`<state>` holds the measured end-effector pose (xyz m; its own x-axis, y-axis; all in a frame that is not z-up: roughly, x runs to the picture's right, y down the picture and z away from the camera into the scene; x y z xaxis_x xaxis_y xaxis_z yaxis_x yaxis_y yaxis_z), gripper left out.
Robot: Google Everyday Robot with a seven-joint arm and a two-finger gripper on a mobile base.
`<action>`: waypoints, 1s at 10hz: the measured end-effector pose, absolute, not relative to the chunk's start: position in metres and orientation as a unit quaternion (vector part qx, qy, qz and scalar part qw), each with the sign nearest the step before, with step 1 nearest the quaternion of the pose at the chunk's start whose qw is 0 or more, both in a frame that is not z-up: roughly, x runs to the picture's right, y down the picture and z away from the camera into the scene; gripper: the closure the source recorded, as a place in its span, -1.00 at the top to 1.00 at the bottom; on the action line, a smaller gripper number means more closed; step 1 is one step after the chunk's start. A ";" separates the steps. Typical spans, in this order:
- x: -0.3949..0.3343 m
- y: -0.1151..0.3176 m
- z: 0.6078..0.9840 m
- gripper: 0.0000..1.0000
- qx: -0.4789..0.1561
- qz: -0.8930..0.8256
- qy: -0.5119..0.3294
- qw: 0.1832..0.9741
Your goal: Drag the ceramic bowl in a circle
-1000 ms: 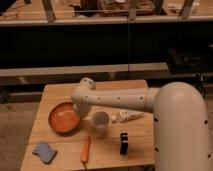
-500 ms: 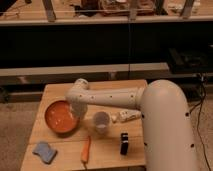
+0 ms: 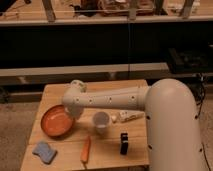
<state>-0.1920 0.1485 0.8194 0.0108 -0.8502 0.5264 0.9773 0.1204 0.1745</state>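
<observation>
The ceramic bowl [image 3: 55, 121] is wide, shallow and orange-red, and it sits on the left part of the wooden table [image 3: 115, 87]. My white arm reaches from the right across the table. The gripper [image 3: 70, 111] is at the bowl's right rim, below the wrist joint [image 3: 76, 89]. The arm's own body hides its tip, so I cannot see how it meets the rim.
A small whitish cup [image 3: 101, 120] stands just right of the bowl. An orange carrot [image 3: 86, 149] and a blue sponge [image 3: 44, 151] lie near the front edge. A black object [image 3: 124, 143] stands front right, and a white item [image 3: 128, 116] lies under the arm.
The bowl has slid a little to the left and toward the front edge. The arm has swung left with it. The cup and the other items have not moved.
</observation>
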 end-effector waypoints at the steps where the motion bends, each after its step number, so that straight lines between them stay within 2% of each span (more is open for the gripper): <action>1: -0.199 0.146 0.820 -0.80 -0.118 -0.655 -0.264 0.698; 5: -0.221 0.110 0.852 -0.80 -0.110 -0.656 -0.278 0.694; 7: -0.222 0.077 0.871 -0.80 -0.098 -0.636 -0.294 0.706; 10: -0.212 0.034 0.878 -0.80 -0.094 -0.625 -0.278 0.724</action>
